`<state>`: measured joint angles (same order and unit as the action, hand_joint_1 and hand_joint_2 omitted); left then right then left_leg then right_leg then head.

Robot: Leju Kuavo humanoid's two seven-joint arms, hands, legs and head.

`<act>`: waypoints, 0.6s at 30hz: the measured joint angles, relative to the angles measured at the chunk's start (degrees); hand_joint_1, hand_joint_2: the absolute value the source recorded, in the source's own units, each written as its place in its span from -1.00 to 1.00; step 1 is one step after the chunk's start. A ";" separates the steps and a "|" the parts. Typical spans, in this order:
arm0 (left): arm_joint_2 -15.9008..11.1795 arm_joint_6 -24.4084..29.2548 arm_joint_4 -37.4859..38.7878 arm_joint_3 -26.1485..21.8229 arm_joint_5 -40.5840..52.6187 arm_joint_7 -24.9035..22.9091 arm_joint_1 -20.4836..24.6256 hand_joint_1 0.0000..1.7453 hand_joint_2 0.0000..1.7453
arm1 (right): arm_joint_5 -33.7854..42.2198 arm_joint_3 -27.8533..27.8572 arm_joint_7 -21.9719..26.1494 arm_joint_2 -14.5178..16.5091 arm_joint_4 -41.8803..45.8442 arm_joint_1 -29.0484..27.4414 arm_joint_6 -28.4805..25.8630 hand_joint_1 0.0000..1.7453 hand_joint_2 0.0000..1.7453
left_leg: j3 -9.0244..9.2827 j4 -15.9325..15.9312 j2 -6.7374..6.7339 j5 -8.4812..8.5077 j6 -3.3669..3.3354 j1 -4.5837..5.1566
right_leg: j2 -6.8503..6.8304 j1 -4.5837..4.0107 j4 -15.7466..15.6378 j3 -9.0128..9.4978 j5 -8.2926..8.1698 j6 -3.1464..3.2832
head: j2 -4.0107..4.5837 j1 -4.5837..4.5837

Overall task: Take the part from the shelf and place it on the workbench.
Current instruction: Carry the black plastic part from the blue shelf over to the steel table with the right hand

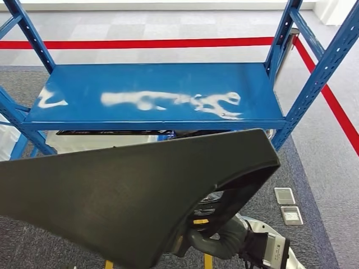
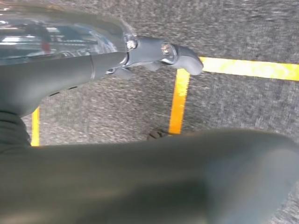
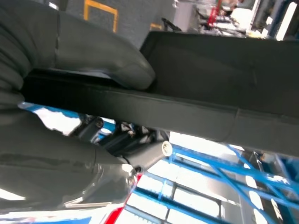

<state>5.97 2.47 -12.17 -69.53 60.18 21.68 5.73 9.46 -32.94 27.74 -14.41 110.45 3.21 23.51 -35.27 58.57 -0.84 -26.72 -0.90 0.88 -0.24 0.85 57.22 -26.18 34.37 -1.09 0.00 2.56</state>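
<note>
A: Where is the part sitting right now?

B: It is hanging in front of the blue shelf, off the board and nearer the robot, a long dark grey panel stretching across the head view from the left edge to a rounded corner at the right. Its upper edge is running just below the shelf's front lip (the two look apart, not touching).

A: Who is holding it?

B: The right hand is gripping it: in the right wrist view the thick grey thumb is pressing on one face of the panel's edge while the darker fingers are reaching under the other face. The left hand is lying along the part with its fingers stretched out over the carpet; whether it is actually clamping the panel, the pictures are not showing.

A: And the room around it?

B: The shelf board is glaring with white reflections, and its perforated blue uprights are standing at both ends. Grey carpet is lying open to the right, with red floor tape running beyond the upright and two floor sockets set just past the panel's right corner. Yellow tape lines are crossing the floor beneath the left hand.
</note>
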 joint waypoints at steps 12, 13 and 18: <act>-0.04 0.02 0.00 -0.04 -0.15 -0.26 -0.24 -1.00 1.00 | -1.19 -0.13 -0.09 0.26 -0.44 0.07 0.03 1.00 1.00 | 2.44 3.81 -0.26 -3.79 2.26 -1.25 | -2.15 0.28 -0.19 -2.85 -2.33 1.41 | 0.00 0.07; -0.04 0.02 0.00 -0.04 -0.16 -0.26 -0.21 -1.00 1.00 | -1.20 -0.14 -0.09 0.27 -0.47 0.11 0.06 1.00 1.00 | 4.02 0.86 -0.53 -3.07 1.92 -1.08 | -2.48 0.22 -0.18 -2.85 -2.37 1.12 | 0.00 0.05; -0.04 0.02 0.00 -0.07 -0.16 -0.52 -0.33 -1.00 1.00 | -1.21 -0.42 -0.09 0.29 -0.73 0.88 0.85 1.00 1.00 | 4.47 -1.77 -0.24 -2.83 0.08 -0.83 | -2.56 0.20 0.83 -3.54 -1.47 -0.43 | 0.00 -0.03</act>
<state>5.93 2.49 -12.17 -69.60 60.02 21.16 5.41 8.25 -33.36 27.65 -14.13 109.72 4.10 24.35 -30.80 56.80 -1.08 -29.54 -0.82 0.05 -2.80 1.06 58.05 -29.72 32.90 -1.52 0.00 2.52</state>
